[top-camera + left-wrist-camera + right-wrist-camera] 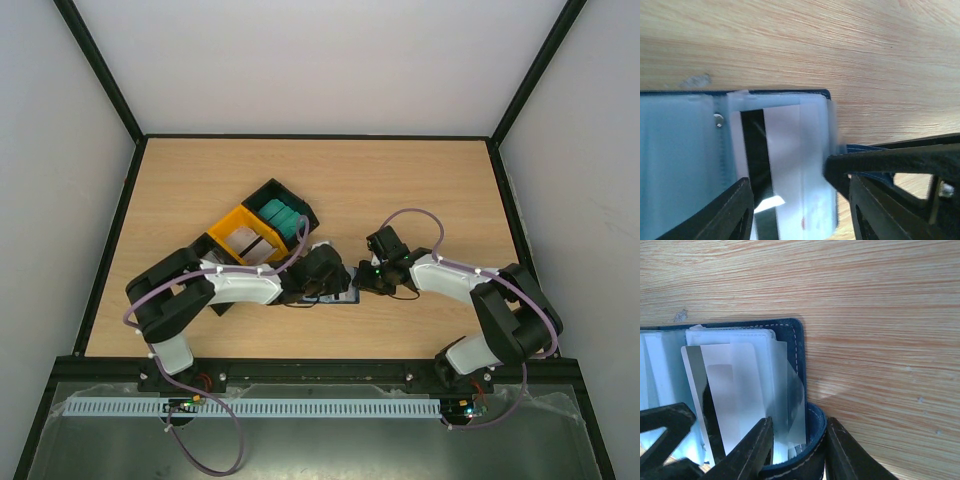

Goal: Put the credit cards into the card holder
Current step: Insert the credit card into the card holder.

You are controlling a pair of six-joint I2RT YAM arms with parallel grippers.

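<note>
Two claws are seen close together over the card holder [796, 335], which is laid open on the surface [400, 180]. The right claw [800, 427] is narrowed onto the card holder's navy edge, which is pinched between its two fingers. Just ahead of that claw's fingertips, a whitish card [735, 390] with a grey stripe is seen partly inside a clear pocket, slightly tilted. The left claw [800, 192] is held partly parted, with one finger on either side of that card. The card is not actually gripped. A red mark is seen on the card between the left claw's fingers. One finger of the right claw is seen just to the right of the left claw, laid across the holder's edge. A black-and-yellow tray [228, 220] is set near the left claw, on the side away from the arm bases. Teal cards [278, 214] are held in its black compartment and whitish cards [250, 243] in a yellow one.
</note>
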